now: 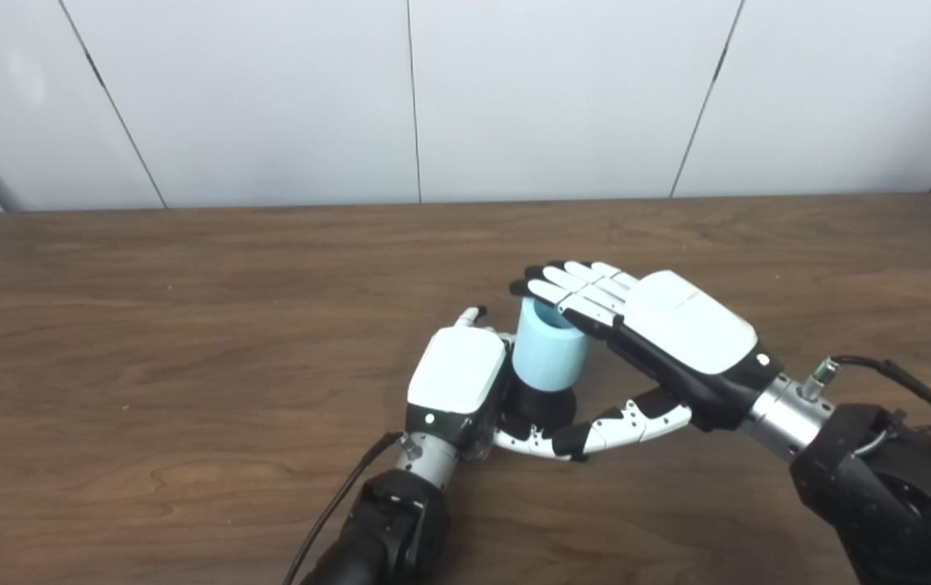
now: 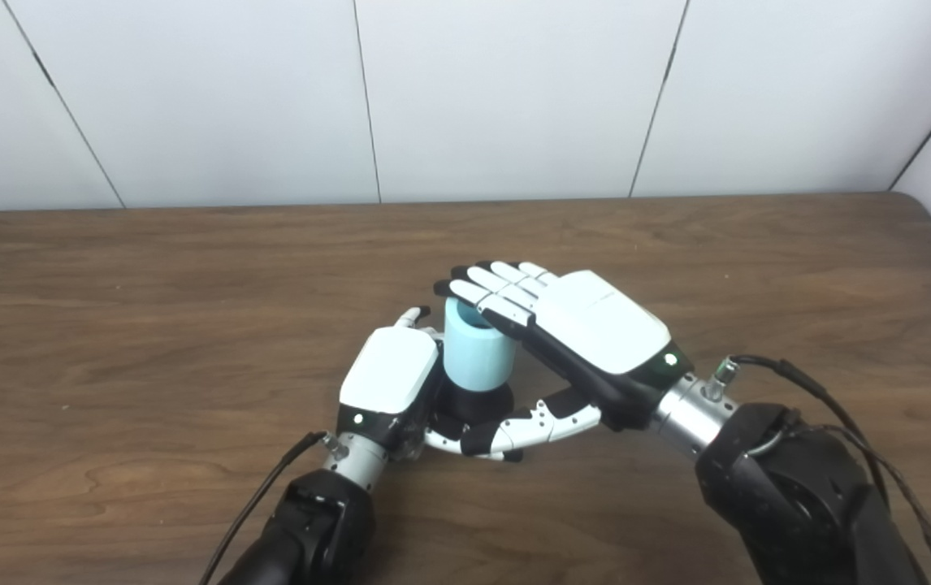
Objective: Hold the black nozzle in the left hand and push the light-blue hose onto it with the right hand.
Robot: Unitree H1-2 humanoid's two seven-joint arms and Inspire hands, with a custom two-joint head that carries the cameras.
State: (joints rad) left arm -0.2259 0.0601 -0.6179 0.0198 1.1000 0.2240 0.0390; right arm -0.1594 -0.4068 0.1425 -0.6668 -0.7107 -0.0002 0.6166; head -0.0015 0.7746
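Right hand flat and unclenched, fingers laid over the open top of the light-blue hose, thumb low beside the black nozzle; grasped nothing. Left hand wrapped around the nozzle base, held upright near the table. Hose sat on the nozzle, tilted slightly. Judged as pushing step, mostly done; next needed a straight downward press, nozzle kept steady. Brown wooden tabletop, white panelled wall behind.

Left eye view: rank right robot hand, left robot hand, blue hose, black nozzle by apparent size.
1. Right robot hand, fingers extended flat over the hose top.
2. Left robot hand; partly hidden, so true size unsure.
3. Light-blue hose.
4. Black nozzle, mostly hidden below the hose.
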